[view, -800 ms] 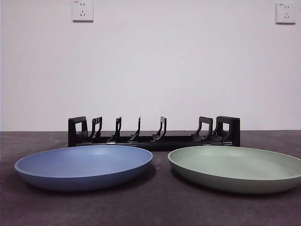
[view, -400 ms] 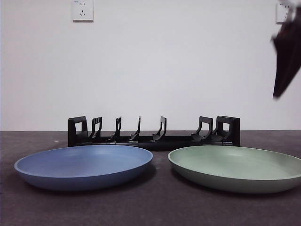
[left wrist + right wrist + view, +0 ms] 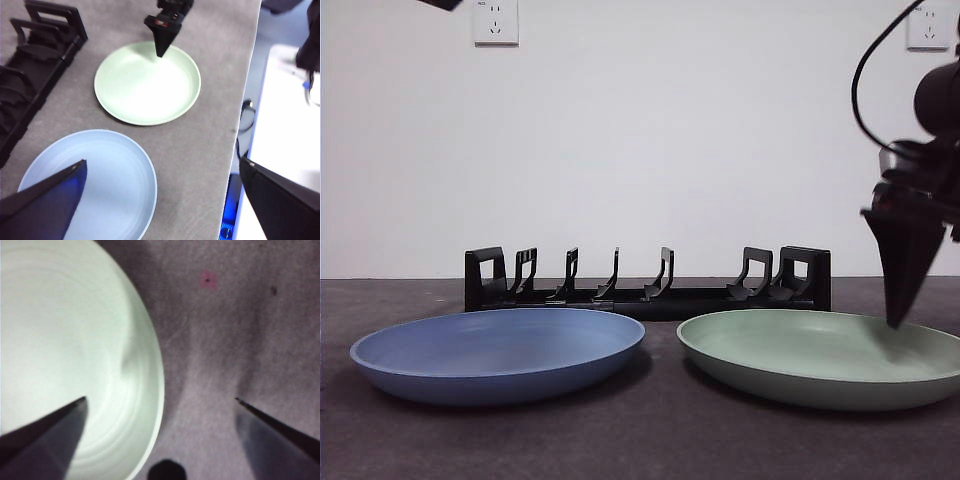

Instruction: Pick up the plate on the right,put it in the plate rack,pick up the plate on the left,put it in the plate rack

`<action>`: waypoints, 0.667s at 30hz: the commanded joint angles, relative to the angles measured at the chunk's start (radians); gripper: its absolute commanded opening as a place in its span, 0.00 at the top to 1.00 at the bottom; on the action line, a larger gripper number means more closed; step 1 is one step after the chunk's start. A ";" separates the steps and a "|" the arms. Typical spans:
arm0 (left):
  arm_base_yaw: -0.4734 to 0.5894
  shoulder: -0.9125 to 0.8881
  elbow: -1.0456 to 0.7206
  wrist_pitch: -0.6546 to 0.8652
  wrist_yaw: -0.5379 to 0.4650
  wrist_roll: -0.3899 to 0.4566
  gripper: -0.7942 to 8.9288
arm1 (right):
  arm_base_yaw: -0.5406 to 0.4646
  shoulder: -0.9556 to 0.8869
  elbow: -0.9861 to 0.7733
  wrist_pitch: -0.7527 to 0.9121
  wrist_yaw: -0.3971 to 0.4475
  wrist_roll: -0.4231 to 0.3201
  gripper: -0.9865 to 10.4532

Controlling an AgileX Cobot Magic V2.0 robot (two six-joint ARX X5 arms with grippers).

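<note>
Dark grey worktop (image 3: 650, 440) runs from the camera back to a plain white wall with two sockets high up.

Nearest lie the two plates, side by side and apart: the blue plate (image 3: 498, 352) and the green plate (image 3: 823, 355), both flat on the surface.

Over the green plate's outer rim hangs the right gripper (image 3: 159, 405), its fingers spread wide, one above the plate's inside and one above bare worktop, so the rim sits between them. In the front view it shows as a dark point just above the plate.

To grip well, I judge it should drop until both fingers straddle the rim, then close squarely on the edge; a shallow bite could let the plate tip.

The left gripper (image 3: 162, 185) waits high over the blue plate, fingers spread.

Behind both plates stands the plate rack (image 3: 648, 282), every slot unfilled.
</note>
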 commanded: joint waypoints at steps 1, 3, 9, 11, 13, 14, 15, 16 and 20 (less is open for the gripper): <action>-0.022 0.015 0.002 0.010 -0.031 0.024 0.27 | 0.010 0.032 0.002 0.015 0.005 0.006 0.62; -0.034 0.025 0.002 0.010 -0.056 0.027 0.27 | 0.015 0.044 0.002 0.020 0.011 0.006 0.69; -0.062 0.045 0.002 0.010 -0.114 0.041 0.27 | 0.015 0.048 0.002 0.042 0.011 0.005 0.85; -0.069 0.050 0.002 0.013 -0.114 0.047 0.27 | 0.015 0.048 0.002 0.047 0.011 0.003 0.90; -0.077 0.057 0.002 0.019 -0.114 0.049 0.27 | 0.015 0.048 0.002 0.056 0.010 0.003 0.92; -0.082 0.060 0.002 0.021 -0.114 0.055 0.27 | 0.015 0.048 0.002 0.060 0.010 0.003 0.92; -0.087 0.063 0.002 0.025 -0.116 0.060 0.27 | 0.015 0.050 0.002 0.066 0.010 0.003 0.92; -0.093 0.067 0.002 0.028 -0.119 0.071 0.27 | 0.015 0.050 0.002 0.068 0.010 0.003 0.92; -0.124 0.079 0.002 0.032 -0.160 0.099 0.27 | 0.015 0.050 0.002 0.085 0.010 0.003 0.92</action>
